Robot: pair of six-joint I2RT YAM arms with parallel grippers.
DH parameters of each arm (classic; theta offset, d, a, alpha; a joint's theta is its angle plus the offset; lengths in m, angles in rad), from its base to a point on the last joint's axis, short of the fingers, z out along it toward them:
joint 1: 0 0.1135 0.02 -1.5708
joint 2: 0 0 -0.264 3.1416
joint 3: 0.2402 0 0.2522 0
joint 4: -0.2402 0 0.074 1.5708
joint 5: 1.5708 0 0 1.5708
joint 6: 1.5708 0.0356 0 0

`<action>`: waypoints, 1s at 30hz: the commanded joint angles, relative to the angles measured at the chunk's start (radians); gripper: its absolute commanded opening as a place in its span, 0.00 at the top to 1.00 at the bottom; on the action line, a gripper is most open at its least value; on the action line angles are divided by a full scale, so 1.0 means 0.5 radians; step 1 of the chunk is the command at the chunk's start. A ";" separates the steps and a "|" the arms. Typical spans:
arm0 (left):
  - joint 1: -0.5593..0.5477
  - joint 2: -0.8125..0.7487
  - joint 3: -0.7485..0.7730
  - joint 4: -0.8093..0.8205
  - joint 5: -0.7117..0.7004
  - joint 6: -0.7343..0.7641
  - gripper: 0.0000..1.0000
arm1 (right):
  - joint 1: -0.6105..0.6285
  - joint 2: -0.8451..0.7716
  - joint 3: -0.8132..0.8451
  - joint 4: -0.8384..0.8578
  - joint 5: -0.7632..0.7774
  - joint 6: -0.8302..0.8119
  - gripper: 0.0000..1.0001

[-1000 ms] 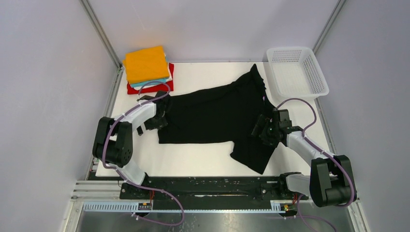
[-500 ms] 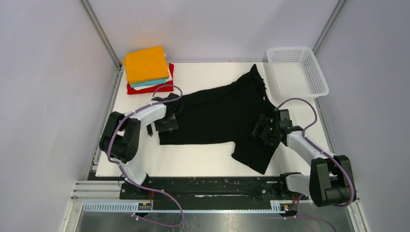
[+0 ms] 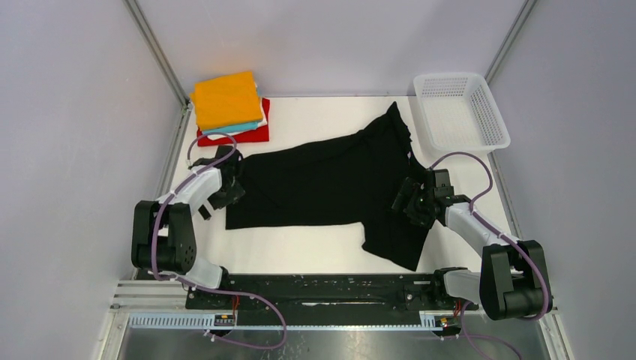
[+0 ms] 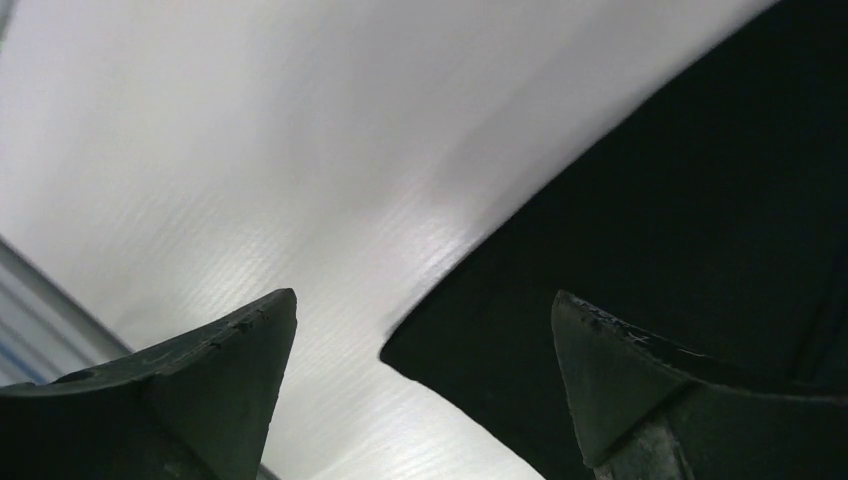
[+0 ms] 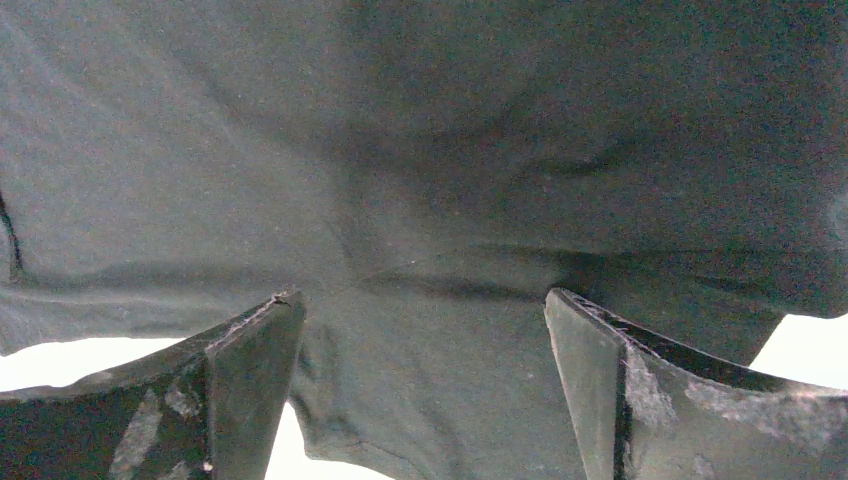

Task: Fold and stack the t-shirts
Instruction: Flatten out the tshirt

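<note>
A large black t-shirt (image 3: 337, 184) lies spread across the white table (image 3: 315, 251), one sleeve toward the basket, another part hanging toward the front right. My left gripper (image 3: 229, 187) is open at the shirt's left edge; in the left wrist view a corner of the black cloth (image 4: 650, 250) lies between the open fingers (image 4: 220, 370), not gripped. My right gripper (image 3: 409, 202) is open, low over the shirt's right part; the right wrist view is filled with black cloth (image 5: 430, 200). A folded stack, orange shirt (image 3: 225, 99) on top, over teal, white and red (image 3: 251, 135), sits at the back left.
A white plastic mesh basket (image 3: 459, 112) stands at the back right corner. Grey walls and metal frame posts enclose the table on three sides. The arms' rail (image 3: 322, 289) runs along the near edge.
My left gripper has moved left and the shirt's left edge has been drawn left with it, flattening that side. The right gripper has stayed in place.
</note>
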 commanded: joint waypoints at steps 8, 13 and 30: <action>-0.008 -0.361 -0.373 0.267 0.396 -0.128 0.09 | -0.022 0.050 -0.013 -0.167 0.112 -0.068 0.00; -0.008 -0.427 -0.502 0.320 0.427 -0.194 0.28 | -0.022 0.045 -0.015 -0.165 0.104 -0.067 0.01; 0.035 -0.132 -0.412 0.413 0.354 -0.187 0.55 | -0.022 0.010 -0.024 -0.182 0.102 -0.079 0.01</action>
